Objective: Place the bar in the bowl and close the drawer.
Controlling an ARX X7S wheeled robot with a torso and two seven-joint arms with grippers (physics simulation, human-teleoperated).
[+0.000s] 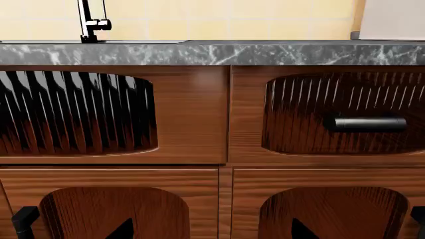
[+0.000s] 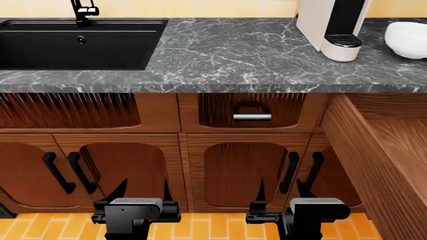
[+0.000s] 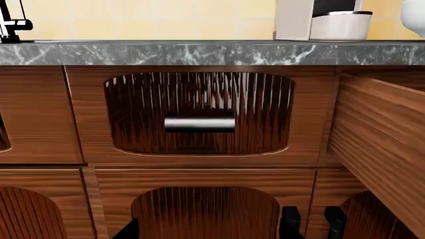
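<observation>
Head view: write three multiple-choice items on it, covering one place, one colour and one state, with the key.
1. Where does the glossy white round bowl stand?
A. in the black sink
B. on the dark grey marble countertop, right of the white coffee machine
C. inside a drawer

2. What colour is the handle of the small ribbed middle drawer?
A. silver
B. red
C. white

3. In what state is the large reddish-brown wooden drawer at the right?
A. shut flush
B. pulled out
C. lifted out entirely

Key: 1 B, it sits on the marble beside the machine; 2 A, the bar gleams metallic; 3 B, its side wall juts forward from the cabinets.
</observation>
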